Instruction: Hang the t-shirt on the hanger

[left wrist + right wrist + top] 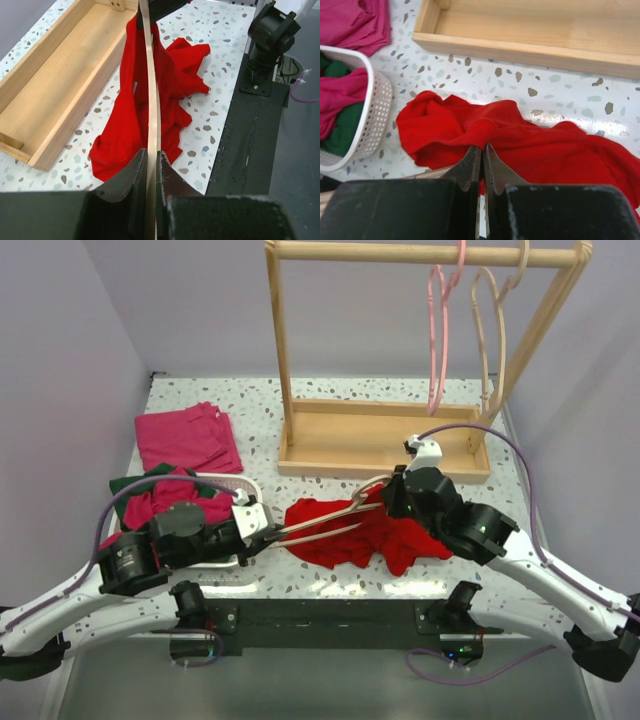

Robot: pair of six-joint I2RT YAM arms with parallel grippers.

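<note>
If terrazzo, speckled table (250, 400), lilac walls (60, 360).

The t-shirt (545, 145) is showing soft matt cloth, the hanger (152, 110) is looking smooth pale wood, and the speckled table (555, 95), perhaps stone, is gleaming glossy.

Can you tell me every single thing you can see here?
t-shirt: one, red, crumpled mid-table
hanger: one, pale wood, over the t-shirt
basket: one, white, left of the t-shirt
pink cloth: one, in the basket
green cloth: one, dark, in the basket
folded cloth: one, pink, back left of table
rack: one, wooden, with tray base, at the back
pink hanger: one, hanging on the rack
second pale hanger: one, hanging on the rack
table: one, speckled white
left gripper: one, black, shut on the hanger
right gripper: one, black, shut on the t-shirt
</note>
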